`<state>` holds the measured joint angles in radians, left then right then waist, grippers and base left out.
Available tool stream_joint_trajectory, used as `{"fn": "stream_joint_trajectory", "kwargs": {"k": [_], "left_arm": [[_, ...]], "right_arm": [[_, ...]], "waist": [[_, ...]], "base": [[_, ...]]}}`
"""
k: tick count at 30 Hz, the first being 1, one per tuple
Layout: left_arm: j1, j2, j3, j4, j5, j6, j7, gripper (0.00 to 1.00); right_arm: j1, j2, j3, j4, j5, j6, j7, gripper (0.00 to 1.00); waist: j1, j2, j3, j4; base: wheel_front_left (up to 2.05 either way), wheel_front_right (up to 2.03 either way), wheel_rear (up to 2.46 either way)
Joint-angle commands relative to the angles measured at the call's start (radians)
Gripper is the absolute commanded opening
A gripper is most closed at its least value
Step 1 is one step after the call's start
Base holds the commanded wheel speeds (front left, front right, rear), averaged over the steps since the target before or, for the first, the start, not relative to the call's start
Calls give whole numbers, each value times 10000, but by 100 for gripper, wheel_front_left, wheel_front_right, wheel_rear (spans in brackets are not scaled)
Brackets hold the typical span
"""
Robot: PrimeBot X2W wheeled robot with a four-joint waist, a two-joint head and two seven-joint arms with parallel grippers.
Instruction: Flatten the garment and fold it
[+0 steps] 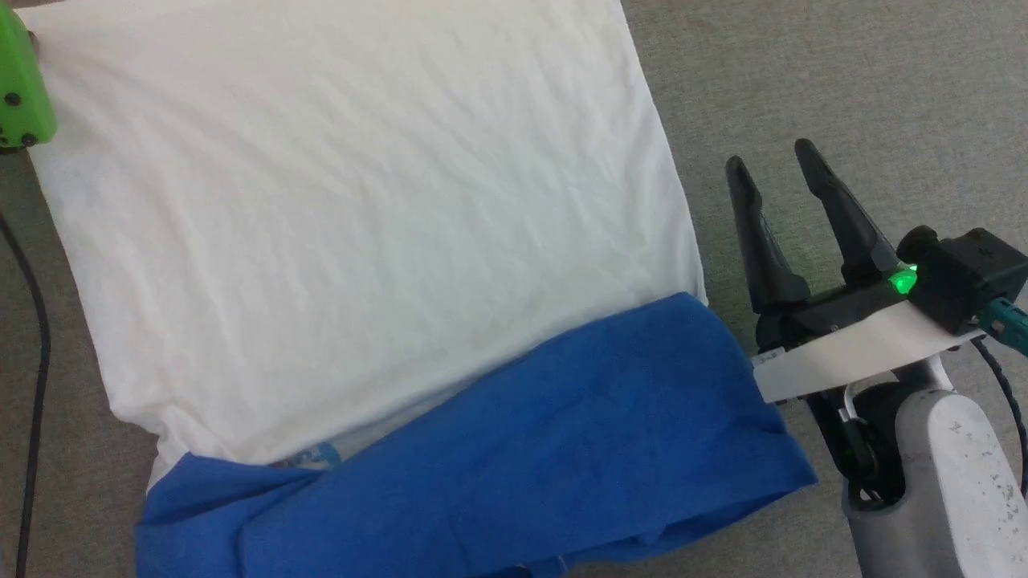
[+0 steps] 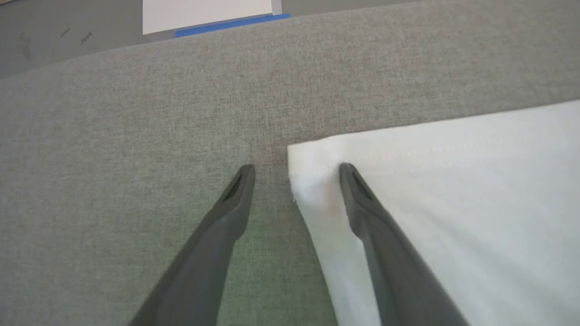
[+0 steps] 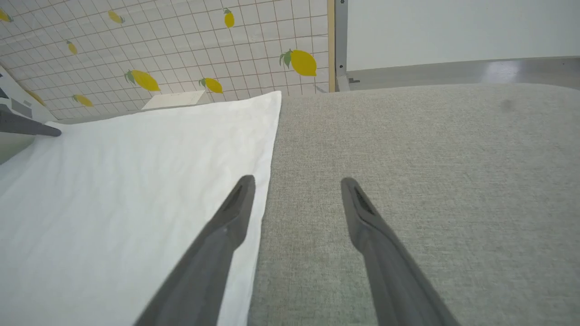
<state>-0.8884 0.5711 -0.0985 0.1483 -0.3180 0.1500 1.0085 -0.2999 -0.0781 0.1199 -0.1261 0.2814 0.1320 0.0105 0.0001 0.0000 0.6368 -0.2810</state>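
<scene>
- Most of the near edge of the garment (image 1: pixel 361 241) is covered by its bright-blue sleeve (image 1: pixel 546 433). The sleeve lies crosswise and flat on the grey fabric surface (image 1: pixel 843 72) (a few soft creases, nothing bunched).
- Just past the sleeve's left part, a scrap of pale-blue print (image 1: pixel 309 457) peeks from under the white edge.
- Right of the sleeve and off the cloth, the right gripper (image 1: pixel 769 156) sits over bare surface. Its two dark fingers are spread with nothing between them, and a green light (image 1: pixel 903 281) glows at its base.
- In the right wrist view one finger (image 3: pixel 226 226) overlaps the shirt's white side edge while the other is over plain grey (whether either touches down, I cannot tell).
- Beyond the sleeve the white body (image 1: pixel 321 160) spreads out smooth, marked by fine wrinkles.
- At the far left corner of the shirt, the left gripper (image 2: pixel 297 168) is parted astride the corner. One finger (image 2: pixel 362 203) is over the stitched white hem and the other over bare grey, and the cloth is not pinched.
- In the head view a green housing (image 1: pixel 20 80) sits at that same corner, and a black cable (image 1: pixel 36 361) runs down the left edge.
- Farthest off, in the right wrist view, stands a tiled wall (image 3: pixel 181 45) printed with yellow lemons.
</scene>
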Motion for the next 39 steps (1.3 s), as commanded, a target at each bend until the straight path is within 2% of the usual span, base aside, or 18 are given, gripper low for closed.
{"fn": "stream_joint_trajectory", "kwargs": {"k": [1, 6, 10, 11, 12, 17, 22, 26, 31, 36, 39], "left_arm": [[191, 16, 31, 41, -24, -29, -84, 100], [194, -165, 27, 134, -255, -56, -174, 100], [183, -102, -14, 283, -205, -15, -158, 100], [178, -80, -39, 313, -204, -28, -102, 40], [159, -63, -65, 328, -220, -49, -25, 0], [-105, -50, -348, 148, -199, -320, 1, 0], [-530, -295, -739, 18, -159, -591, -267, 0], [-952, -600, -1052, -140, -115, -787, -686, 0], [-1401, -1068, -1474, -332, -120, -1093, -1314, 0], [-1770, -1623, -1888, -231, -180, -1352, -1921, 0], [-1876, -1819, -2071, -56, -192, -1474, -2190, 0]], "right_arm": [[-113, 0, 68, -38, 17, -13, 60, 100], [-82, 2, 171, -30, 87, -13, 112, 100], [-159, -36, 236, -9, 112, -13, 117, 100], [-200, -68, 254, 4, 111, -13, 139, 100], [-281, -127, 287, 10, 109, -13, 199, 100], [-1638, -664, 334, 138, -38, -13, 843, 100], [-4297, -910, 391, 1190, -62, -13, 1907, 100], [-6310, -834, 371, 2852, 47, -13, 2373, 100], [-8058, -717, 82, 5244, 67, -13, 3178, 100], [-9210, -721, -418, 7371, -420, -13, 4677, 100], [-9612, -709, -552, 8163, -916, -13, 5782, 100]], "waist": [[-1, 0, -4, 41], [-1, 0, 125, -12], [-1, 0, 252, -134], [-1, 0, 268, -144], [-1, 0, 294, -150], [-1, 0, 365, 22], [-1, 0, 427, 534], [-1, 0, 601, 1137], [-1, 0, 850, 1938], [-1, 0, 1030, 2634], [-1, 0, 1056, 2852]], "base": [[0, 0, 0], [0, 0, 0], [0, 0, 0], [0, 0, 0], [0, 0, 0], [0, 0, 0], [0, 0, 0], [0, 0, 0], [0, 0, 0], [0, 0, 0], [0, 0, 0]]}}
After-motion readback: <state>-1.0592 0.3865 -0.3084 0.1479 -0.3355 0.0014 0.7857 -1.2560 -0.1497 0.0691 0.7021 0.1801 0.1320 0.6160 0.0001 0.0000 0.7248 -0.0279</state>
